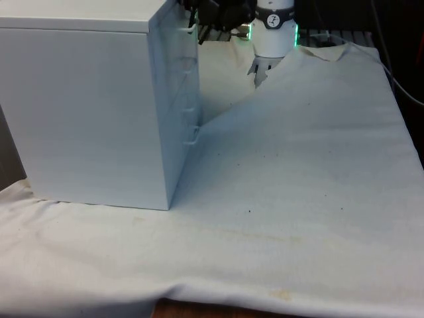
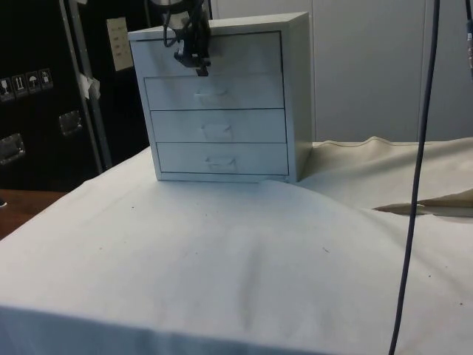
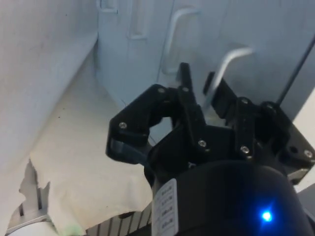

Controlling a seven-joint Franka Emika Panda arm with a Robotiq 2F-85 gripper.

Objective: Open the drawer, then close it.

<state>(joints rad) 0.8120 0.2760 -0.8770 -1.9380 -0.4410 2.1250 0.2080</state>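
Observation:
A white chest of drawers (image 1: 86, 112) stands on the cloth at the front view's left, its side turned to that camera. In the side view the chest (image 2: 295, 89) shows several drawer fronts, all flush. My black gripper (image 2: 198, 65) hangs in front of the top drawer (image 2: 244, 53), at its left part. From the wrist, the gripper (image 3: 201, 88) has its two fingers (image 3: 184, 81) close together with the top drawer's curved metal handle (image 3: 231, 56) running between them. From the front, the gripper (image 1: 197, 30) sits against the chest's upper far corner.
The lower drawers' handles (image 2: 218, 132) hang below the gripper. The white cloth (image 1: 298, 172) lies rumpled, with a raised fold (image 2: 429, 207) at the side view's right. A dark cable (image 2: 417, 185) hangs down through the side view.

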